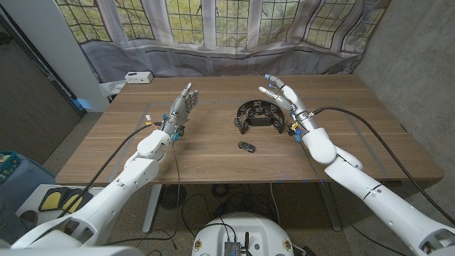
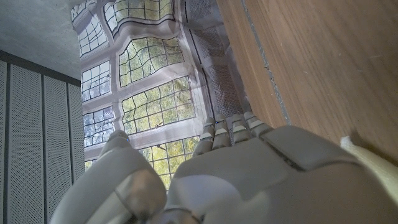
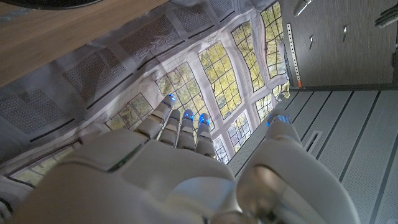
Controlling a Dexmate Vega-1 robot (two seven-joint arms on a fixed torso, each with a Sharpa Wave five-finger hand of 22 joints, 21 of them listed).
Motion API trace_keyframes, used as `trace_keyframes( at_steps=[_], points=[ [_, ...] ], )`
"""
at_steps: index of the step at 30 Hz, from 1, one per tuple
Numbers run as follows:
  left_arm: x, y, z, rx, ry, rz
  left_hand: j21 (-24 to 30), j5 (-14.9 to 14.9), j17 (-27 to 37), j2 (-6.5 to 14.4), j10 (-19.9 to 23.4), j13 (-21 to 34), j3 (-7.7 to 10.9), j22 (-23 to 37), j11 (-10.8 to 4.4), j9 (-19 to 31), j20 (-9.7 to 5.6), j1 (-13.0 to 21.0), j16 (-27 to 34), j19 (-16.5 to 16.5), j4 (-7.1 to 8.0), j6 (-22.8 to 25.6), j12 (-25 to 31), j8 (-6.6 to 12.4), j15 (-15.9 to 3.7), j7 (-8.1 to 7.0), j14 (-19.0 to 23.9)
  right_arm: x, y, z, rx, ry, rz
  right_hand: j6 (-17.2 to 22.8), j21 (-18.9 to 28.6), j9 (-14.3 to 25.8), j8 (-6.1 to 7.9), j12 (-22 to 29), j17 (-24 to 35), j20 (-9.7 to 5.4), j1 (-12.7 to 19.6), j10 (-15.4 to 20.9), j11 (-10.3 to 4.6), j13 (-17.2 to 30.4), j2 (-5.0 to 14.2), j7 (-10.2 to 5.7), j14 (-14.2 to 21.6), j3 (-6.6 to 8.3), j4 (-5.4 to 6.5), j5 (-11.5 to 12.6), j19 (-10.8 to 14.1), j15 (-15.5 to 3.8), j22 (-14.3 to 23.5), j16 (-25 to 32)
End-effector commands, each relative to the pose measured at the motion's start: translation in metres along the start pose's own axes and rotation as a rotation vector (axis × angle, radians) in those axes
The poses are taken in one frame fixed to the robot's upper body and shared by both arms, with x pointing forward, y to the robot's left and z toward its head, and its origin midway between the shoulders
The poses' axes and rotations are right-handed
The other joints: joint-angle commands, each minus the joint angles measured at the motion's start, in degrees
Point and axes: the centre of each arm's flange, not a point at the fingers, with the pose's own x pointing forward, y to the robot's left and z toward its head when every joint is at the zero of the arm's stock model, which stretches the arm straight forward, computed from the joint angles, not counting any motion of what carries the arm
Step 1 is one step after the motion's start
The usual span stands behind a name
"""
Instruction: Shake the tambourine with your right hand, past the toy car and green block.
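Head view, tambourine: the black tambourine point(image 1: 259, 115) lies on the wooden table point(image 1: 213, 153), toward the far right of the middle.
Head view, right hand: the right hand point(image 1: 286, 99) stands just beside the tambourine's right edge, fingers spread and extended, grasping nothing; it does not touch the rim.
Head view, toy car: a small dark toy car point(image 1: 247, 146) sits nearer the front edge, apart from the tambourine.
Head view, left hand: the left hand point(image 1: 180, 110) is raised left of centre, fingers straight, released.
Head view, far corner: a white box point(image 1: 138, 77).
Left wrist view: the hand's palm side, fingers together against windows point(image 2: 155, 93); table plank alongside.
Right wrist view: fingertips point(image 3: 185, 115) with blue tips, pointing at windows and a grey wall point(image 3: 348, 43).
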Motion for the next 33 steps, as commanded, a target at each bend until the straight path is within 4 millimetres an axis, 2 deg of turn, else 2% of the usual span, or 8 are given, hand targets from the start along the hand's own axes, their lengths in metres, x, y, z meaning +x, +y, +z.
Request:
trace_keyframes(
  at_steps=[1,22,33],
  points=[
    [-0.001,-0.001,0.003,0.014,0.006,-0.005,0.3,0.0,0.1,0.4,0.5,0.0,0.16,0.3,0.30,0.2,0.58,0.3,0.0,-0.1,-0.34,0.5,0.4,0.16,0.19,0.64,0.5,0.006,0.004,0.008,-0.228,0.012,0.030,-0.1,0.2,0.3,-0.01,-0.2,0.0,-0.04,0.6,0.1,-0.14,0.3,-0.08,-0.01,0.0,0.30,0.05,0.0,0.6,-0.28,0.2,0.0],
    [0.001,-0.003,0.005,0.015,0.005,-0.006,0.3,-0.1,0.1,0.7,0.8,0.0,0.29,0.3,0.20,0.2,0.66,0.5,0.0,0.1,-0.55,0.8,0.4,0.09,0.07,0.66,0.8,0.009,0.011,0.018,-0.406,0.032,0.055,-1.0,0.0,0.4,-0.35,-0.7,0.1,0.22,0.9,-1.0,-0.28,0.3,-0.07,-0.41,-0.7,0.32,0.22,-0.1,0.2,-0.16,0.2,-0.4],
    [-0.002,0.000,0.006,0.020,0.002,0.002,0.4,-0.2,0.1,0.8,0.9,0.0,0.35,0.3,0.19,0.2,0.75,0.6,-0.1,0.2,-0.65,0.9,0.4,0.03,0.16,0.69,0.9,0.013,0.018,0.026,-0.524,0.035,0.123,0.2,0.5,0.4,0.11,-0.3,0.1,0.27,1.1,0.2,-0.28,0.3,-0.03,-0.25,0.7,0.34,0.29,-0.1,1.8,-0.27,0.2,0.0]
  ],
)
